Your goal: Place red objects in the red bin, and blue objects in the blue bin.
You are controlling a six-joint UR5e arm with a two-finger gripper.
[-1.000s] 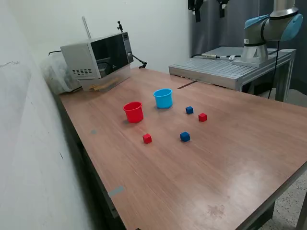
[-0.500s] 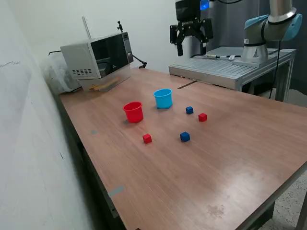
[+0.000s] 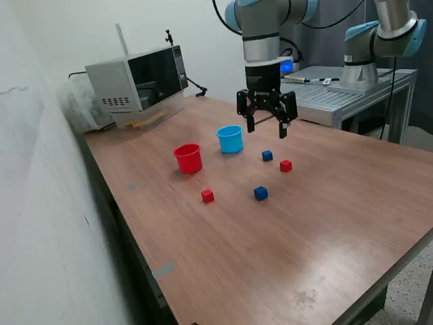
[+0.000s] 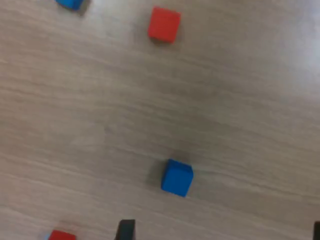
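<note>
1. Wood-grain brown desk (image 3: 325,223) carries everything; the order below runs from the exterior view's left to its right.
2. A grey microwave (image 3: 139,82) sits at the far left corner of the desk, well apart from the cups and cubes.
3. The red cup (image 3: 188,158) stands upright, mouth up, nearest the left of the task's things.
4. One red cube (image 3: 208,196) lies on the bare desk in front of the red cup, apart from it.
5. The blue cup (image 3: 230,139) stands upright just right of the red cup and a little farther back; the two do not touch.
6. A blue cube (image 3: 260,193) lies in front, right of the first red cube and level with it.
7. The claw (image 3: 266,128) hangs above the desk on the arm (image 3: 260,40), its jaws spread wide and holding nothing; it hovers just right of the blue cup and over the near blue cube.
8. The second blue cube (image 3: 267,156) rests on the desk farther back, untouched. In the wrist view it (image 4: 177,177) lies far from the dark fingertips (image 4: 125,230), at the picture's top left edge.
9. The second red cube (image 3: 285,165) lies just right of it, near but not touching.
10. A grey metal platform (image 3: 318,95) stands behind the desk at the far right.
</note>
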